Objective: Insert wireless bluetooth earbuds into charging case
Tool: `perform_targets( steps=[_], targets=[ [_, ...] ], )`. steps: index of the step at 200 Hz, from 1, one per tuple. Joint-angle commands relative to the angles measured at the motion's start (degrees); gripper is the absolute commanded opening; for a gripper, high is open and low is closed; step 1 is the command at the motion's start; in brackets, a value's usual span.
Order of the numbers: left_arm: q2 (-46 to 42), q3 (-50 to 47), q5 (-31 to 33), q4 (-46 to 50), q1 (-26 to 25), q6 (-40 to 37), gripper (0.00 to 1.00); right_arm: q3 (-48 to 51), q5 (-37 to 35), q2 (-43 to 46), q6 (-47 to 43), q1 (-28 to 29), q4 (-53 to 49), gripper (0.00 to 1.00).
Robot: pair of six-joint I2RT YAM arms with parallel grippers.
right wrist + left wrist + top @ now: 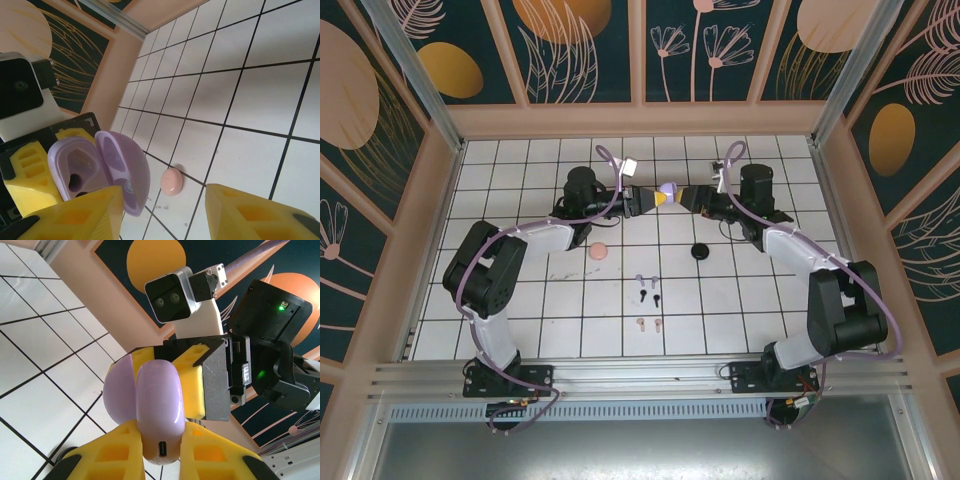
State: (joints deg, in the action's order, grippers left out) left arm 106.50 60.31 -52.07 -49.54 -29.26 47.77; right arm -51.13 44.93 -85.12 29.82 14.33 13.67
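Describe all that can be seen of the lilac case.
The case is lilac, smooth and glossy, plastic by the look, and rounded like a pebble. Its lid is hinged open, showing a paler inside with a dark socket. A small port sits in its lower end. It is held up in the air, clamped at its base by the left pincer. The open right pincer stands close by the lid; whether it touches cannot be told.

My left fingers (112,455) run off the bottom edge and cover the base of the lilac case (152,410). My right fingers (250,210) are cropped there too. From overhead, the earbuds (643,296) are too small to make out stems.
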Motion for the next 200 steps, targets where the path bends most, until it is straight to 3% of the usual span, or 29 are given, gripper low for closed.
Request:
perform_targets(
  steps=[1,94,200],
  targets=[
    [0.2,-0.4,-0.9,-3.1,-0.3,0.6,0.00,-2.5,1.4,-1.2,0.4,0.2,2.4,0.46],
    [0.5,0.1,-1.0,-3.5,-0.3,1.0,0.00,-4.6,1.0,-3.8,0.4,2.2,2.0,0.37],
    [0.6,0.4,-0.6,-4.1,-0.4,1.7,0.00,-3.9,1.4,-3.8,-0.1,2.7,1.9,0.08]
  ],
)
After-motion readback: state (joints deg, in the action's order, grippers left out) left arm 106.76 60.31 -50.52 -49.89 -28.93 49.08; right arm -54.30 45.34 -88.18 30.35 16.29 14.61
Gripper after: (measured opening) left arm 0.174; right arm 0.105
